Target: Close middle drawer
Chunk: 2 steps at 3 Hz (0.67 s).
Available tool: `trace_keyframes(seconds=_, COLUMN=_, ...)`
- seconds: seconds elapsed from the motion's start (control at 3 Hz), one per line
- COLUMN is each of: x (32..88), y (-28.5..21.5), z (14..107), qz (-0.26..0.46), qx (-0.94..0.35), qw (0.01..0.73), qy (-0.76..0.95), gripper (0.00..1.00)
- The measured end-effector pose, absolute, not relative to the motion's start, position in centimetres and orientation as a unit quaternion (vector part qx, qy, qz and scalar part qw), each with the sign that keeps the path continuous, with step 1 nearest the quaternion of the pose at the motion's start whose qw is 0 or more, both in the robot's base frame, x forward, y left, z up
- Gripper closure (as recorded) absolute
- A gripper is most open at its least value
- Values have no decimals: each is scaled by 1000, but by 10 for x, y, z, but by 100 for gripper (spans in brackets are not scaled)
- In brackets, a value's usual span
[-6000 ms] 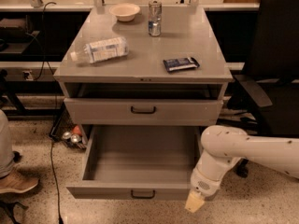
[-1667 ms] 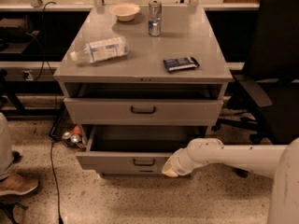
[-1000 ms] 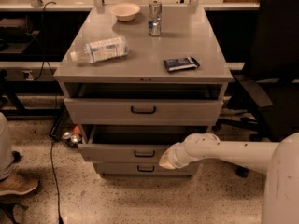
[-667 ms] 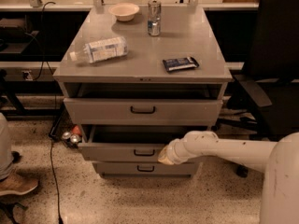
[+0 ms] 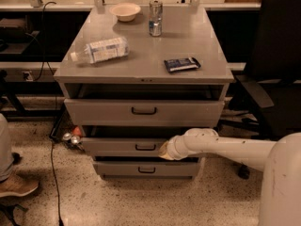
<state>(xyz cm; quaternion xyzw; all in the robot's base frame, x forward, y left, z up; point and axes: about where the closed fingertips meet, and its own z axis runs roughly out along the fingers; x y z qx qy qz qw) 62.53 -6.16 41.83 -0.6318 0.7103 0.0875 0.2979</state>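
The middle drawer (image 5: 122, 146) is a grey metal drawer with a low flat front and a small dark handle (image 5: 145, 147). It stands out only slightly from the cabinet, a narrow dark gap showing above its front. My gripper (image 5: 164, 150) is at the end of the white arm (image 5: 221, 149) that reaches in from the right. Its tip presses against the drawer front just right of the handle. The top drawer (image 5: 143, 111), with a taller front, is pulled out a little. The bottom drawer (image 5: 146, 169) sits below.
On the cabinet top lie a plastic bottle (image 5: 99, 49), a bowl (image 5: 125, 11), a can (image 5: 155, 18) and a dark snack packet (image 5: 182, 64). A black office chair (image 5: 275, 79) stands at the right. A cable (image 5: 52, 173) and a shoe (image 5: 16, 185) are on the floor at left.
The middle drawer has slid in from wide open to nearly shut. My gripper moved from its front right corner down and inward, following the front panel toward the cabinet.
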Motion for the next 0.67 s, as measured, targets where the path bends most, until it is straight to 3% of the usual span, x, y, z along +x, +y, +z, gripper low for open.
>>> trace_keyframes(seconds=0.67, x=668, y=-105, z=430, qz=53, qx=-602, qw=331, qy=725, gripper=100)
